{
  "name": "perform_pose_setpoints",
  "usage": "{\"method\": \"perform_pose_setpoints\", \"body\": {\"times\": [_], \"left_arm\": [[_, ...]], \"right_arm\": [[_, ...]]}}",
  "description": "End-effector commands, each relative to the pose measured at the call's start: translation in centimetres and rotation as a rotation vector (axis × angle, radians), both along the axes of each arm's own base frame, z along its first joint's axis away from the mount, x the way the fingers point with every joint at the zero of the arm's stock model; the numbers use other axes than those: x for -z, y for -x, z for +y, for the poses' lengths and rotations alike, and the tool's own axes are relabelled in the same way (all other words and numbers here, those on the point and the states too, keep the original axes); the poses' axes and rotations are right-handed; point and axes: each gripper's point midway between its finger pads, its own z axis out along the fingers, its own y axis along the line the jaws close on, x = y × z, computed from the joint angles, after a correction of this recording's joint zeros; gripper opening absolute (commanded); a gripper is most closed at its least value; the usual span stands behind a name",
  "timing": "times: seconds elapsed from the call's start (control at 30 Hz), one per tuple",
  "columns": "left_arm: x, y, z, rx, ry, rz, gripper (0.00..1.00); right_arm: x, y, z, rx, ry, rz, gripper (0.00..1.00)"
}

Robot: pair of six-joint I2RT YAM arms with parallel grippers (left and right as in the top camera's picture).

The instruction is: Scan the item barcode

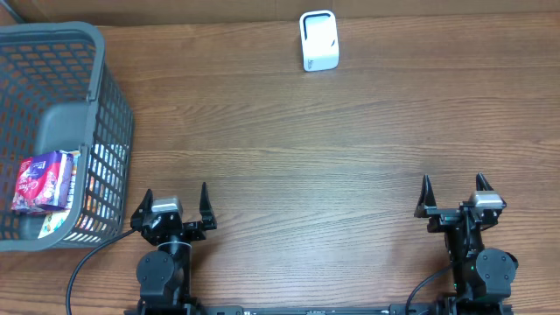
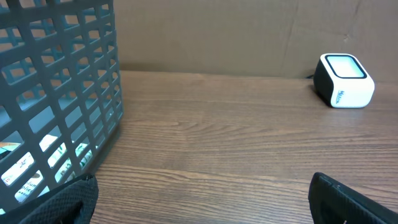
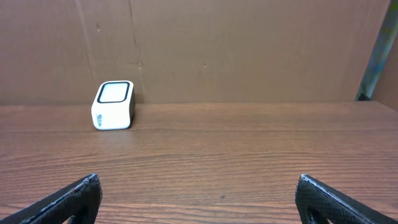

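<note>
- Table (image 1: 306, 149): wood-grain; the frame cuts it off on every side but the far one.
- Basket (image 1: 109, 131): grey mesh at 9 o'clock, its left part out of frame. The left wrist view shows only scraps of labels through the mesh.
- Left gripper (image 1: 176, 192) at 7 o'clock and right gripper (image 1: 452, 180) at 5 o'clock: jaws spread wide, holding nothing.
- Packet (image 1: 39, 181): lies flat in the basket, purple-and-red print up, no barcode visible. Its long axis runs roughly 9 to 3 o'clock, and it half covers another pack.
- Scanner (image 1: 318, 40): white, at 12 o'clock, window facing up.
</note>
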Motion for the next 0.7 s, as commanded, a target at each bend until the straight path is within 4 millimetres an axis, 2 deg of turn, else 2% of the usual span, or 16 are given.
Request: {"method": "perform_pose_setpoints", "body": {"times": [0.0,0.1,0.2,0.3,0.43,0.53,0.63,0.67], "left_arm": [[-0.1,0.0,0.0,0.007,-0.018,-0.011,1.0],[-1.4,-0.2,-0.1,0.008,0.014,-0.069,1.0],[-3.9,-0.3,-3.1,0.172,0.164,-0.172,1.0],[-8.0,0.7,-5.8,0.35,0.193,-0.326,1.0],[-14.3,3.9,-8.5,0.533,0.069,-0.598,1.0],[-17.0,5.3,-8.6,0.548,0.043,-0.688,1.0],[-19.6,6.3,-8.4,0.533,0.034,-0.696,1.0],[-21.3,6.8,-8.1,0.508,-0.001,-0.684,1.0]], "right_arm": [[0.1,0.0,-0.1,0.007,-0.002,-0.008,1.0],[0.1,0.0,-0.1,0.007,-0.001,-0.008,1.0],[0.1,0.0,-0.1,0.007,-0.002,-0.008,1.0],[0.1,0.0,-0.1,0.007,-0.002,-0.008,1.0],[0.1,0.0,-0.1,0.007,-0.002,-0.007,1.0],[0.1,0.0,-0.1,0.007,-0.002,-0.008,1.0],[0.1,0.0,-0.1,0.007,-0.002,-0.007,1.0],[0.1,0.0,-0.1,0.007,-0.002,-0.007,1.0]]}}
